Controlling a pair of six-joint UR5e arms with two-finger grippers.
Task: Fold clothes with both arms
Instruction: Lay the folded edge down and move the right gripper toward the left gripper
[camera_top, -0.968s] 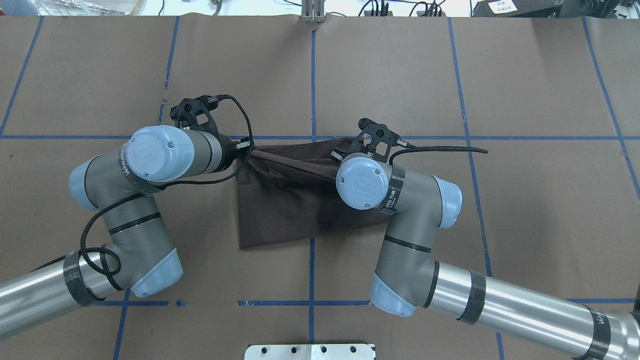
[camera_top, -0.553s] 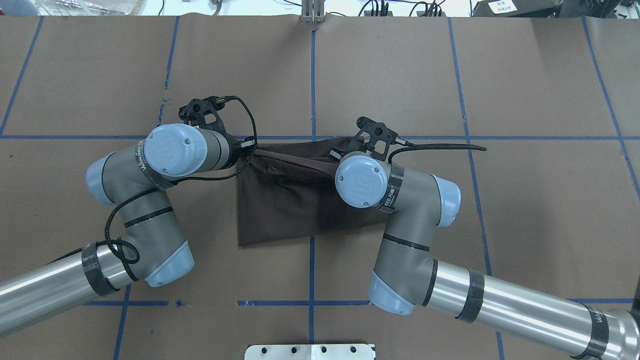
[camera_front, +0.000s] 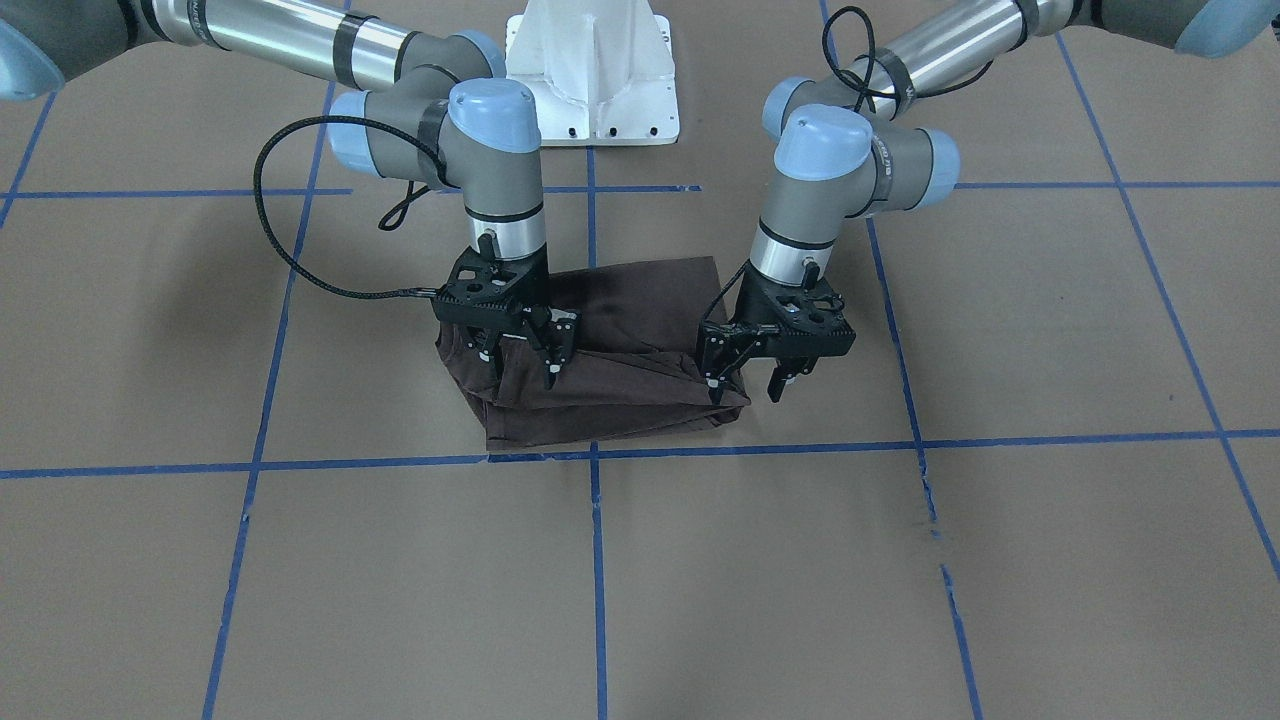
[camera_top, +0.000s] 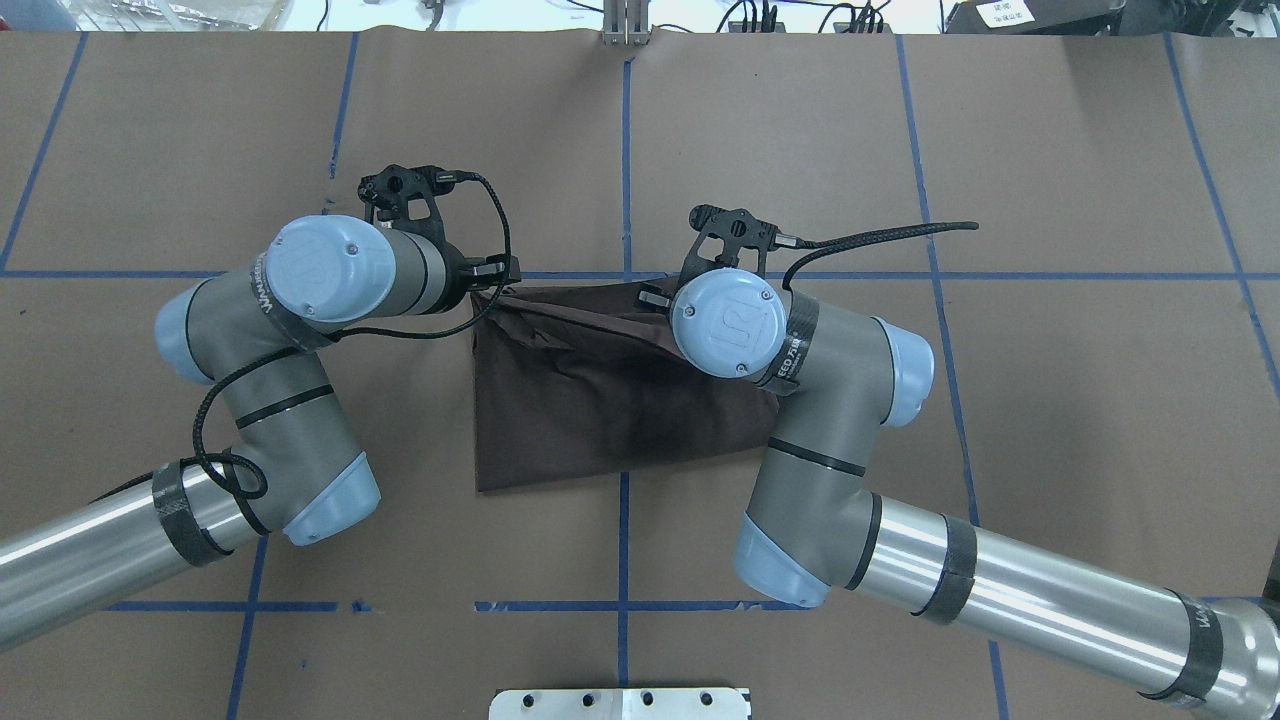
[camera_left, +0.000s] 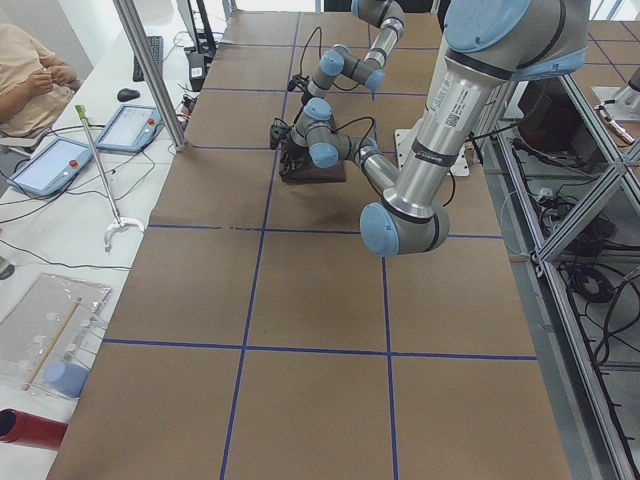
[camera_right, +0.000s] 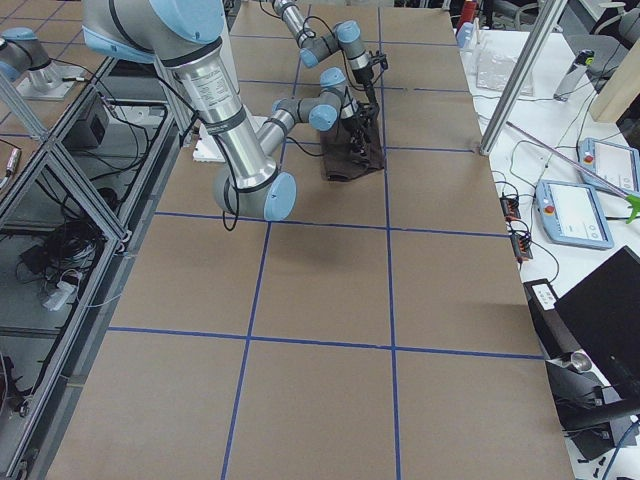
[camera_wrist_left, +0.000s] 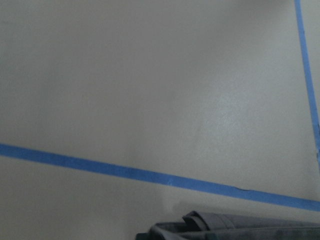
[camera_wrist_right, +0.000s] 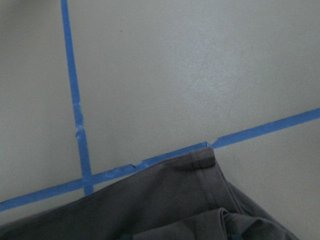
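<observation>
The dark grey-brown T-shirt (camera_front: 630, 300) lies folded in a rough rectangle in the middle of the table (camera_top: 580, 410), its far edge rumpled along a blue tape line. My left gripper (camera_front: 744, 385) stands at the shirt's far corner on my left, jaws spread, with bare table between the fingers. My right gripper (camera_front: 522, 368) stands over the other far corner, jaws spread above the cloth. In the overhead view both sets of fingers partly show past the wrists. The right wrist view shows the shirt's hem (camera_wrist_right: 165, 200) flat on the table. The left wrist view shows only a folded edge (camera_wrist_left: 240, 227).
Blue tape lines (camera_top: 625, 150) divide the brown paper table cover. The white base pedestal (camera_front: 590, 70) stands on the robot's side, behind the shirt. Tablets (camera_left: 50, 165) and a red cylinder (camera_left: 30, 428) lie off the table's far side.
Both wrists have moved toward the table's far side. The left arm first swung right, then back left. The shirt's far edge stays by the blue line.
</observation>
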